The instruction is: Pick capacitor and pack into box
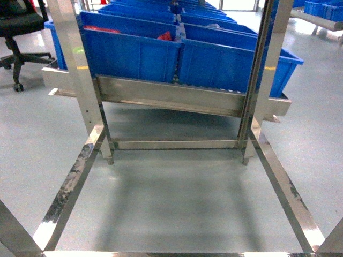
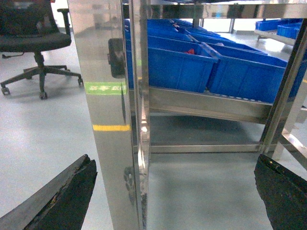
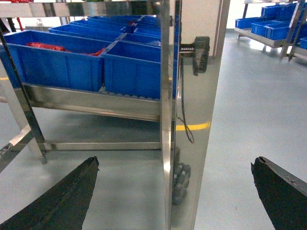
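The box is out of view, and I can make out no single capacitor. Small red-orange pieces [image 1: 166,36] lie in a blue bin on the rack, too small to tell what they are. They also show in the left wrist view [image 2: 191,51] and the right wrist view [image 3: 48,46]. My left gripper [image 2: 173,163] is open, its dark fingers [image 2: 67,196] wide apart on either side of a steel post with nothing between them. My right gripper [image 3: 175,160] is open too, its fingers [image 3: 283,191] spread around another post. Neither gripper shows in the head view.
A steel rack [image 1: 177,101] carries rows of blue bins [image 1: 134,51] on a sloping shelf. Its upright posts [image 2: 108,120] [image 3: 192,120] stand close in front of both grippers. Low floor rails [image 1: 69,182] frame grey floor. An office chair [image 1: 19,32] stands at the left.
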You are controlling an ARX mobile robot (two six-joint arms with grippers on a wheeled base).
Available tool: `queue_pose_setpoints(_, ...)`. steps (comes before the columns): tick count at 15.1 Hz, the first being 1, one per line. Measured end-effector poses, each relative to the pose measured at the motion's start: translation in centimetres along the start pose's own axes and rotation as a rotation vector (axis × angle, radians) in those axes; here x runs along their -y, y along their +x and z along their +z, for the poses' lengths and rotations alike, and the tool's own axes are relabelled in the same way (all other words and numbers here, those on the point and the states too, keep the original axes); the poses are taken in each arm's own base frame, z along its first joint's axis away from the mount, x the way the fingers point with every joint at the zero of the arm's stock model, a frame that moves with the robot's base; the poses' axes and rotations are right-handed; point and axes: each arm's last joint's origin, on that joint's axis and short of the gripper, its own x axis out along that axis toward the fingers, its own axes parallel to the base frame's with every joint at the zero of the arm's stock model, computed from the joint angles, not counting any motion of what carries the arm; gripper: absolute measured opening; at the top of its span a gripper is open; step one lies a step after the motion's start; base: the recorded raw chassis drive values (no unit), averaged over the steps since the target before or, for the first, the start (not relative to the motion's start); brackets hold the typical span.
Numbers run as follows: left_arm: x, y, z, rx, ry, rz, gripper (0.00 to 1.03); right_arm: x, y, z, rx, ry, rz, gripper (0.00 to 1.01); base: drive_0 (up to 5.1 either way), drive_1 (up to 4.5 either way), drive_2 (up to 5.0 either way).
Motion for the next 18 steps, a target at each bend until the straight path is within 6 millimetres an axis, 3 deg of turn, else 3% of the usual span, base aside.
queue_pose_setpoints(18, 0.00, 0.00, -0.01, -0.001, 0.000, 0.000, 0.98, 0.00, 0.00, -0.01, -0.001, 0.000, -0.001, 0.98, 0.0, 0.00, 0.0)
